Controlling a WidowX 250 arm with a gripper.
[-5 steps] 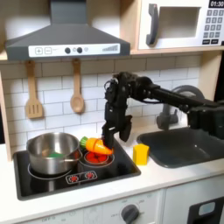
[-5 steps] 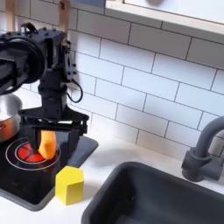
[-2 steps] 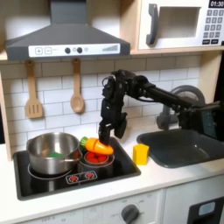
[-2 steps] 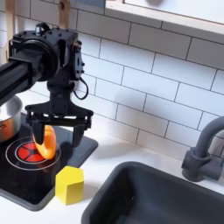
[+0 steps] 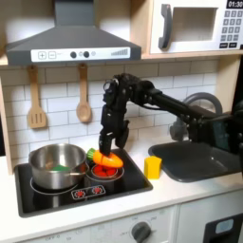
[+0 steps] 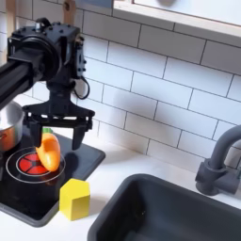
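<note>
First exterior view: my gripper [image 5: 106,146] hung over the back right part of the toy stove [image 5: 133,180], just above the orange carrot [image 5: 102,158]. The jaws were spread wide and gripped nothing; the fingers straddled the carrot's upper end with a clear gap on one side only. The carrot lay on the red right-hand burner [image 5: 102,172], green top pointing toward the silver pot [image 5: 57,167], which sat on the stove's left burner and held something green. A yellow block [image 5: 153,167] stood on the counter [image 5: 180,193] just off the stove's right edge, between stove and sink [image 5: 207,158]. In the second exterior view my gripper [image 6: 58,130] was above the carrot [image 6: 48,151], the fingers [image 6: 83,130] open on either side of it; I couldn't tell whether a fingertip touched it. The carrot looked laid on its side over the burner ring [image 6: 26,168] there. The yellow block [image 6: 74,199] sat at the stove's near corner, beside the sink's rim [image 6: 141,184]. A spatula [image 5: 36,98] and a wooden spoon [image 5: 84,95] hung on the tile wall behind the stove, under the hood [image 5: 71,43].
</note>
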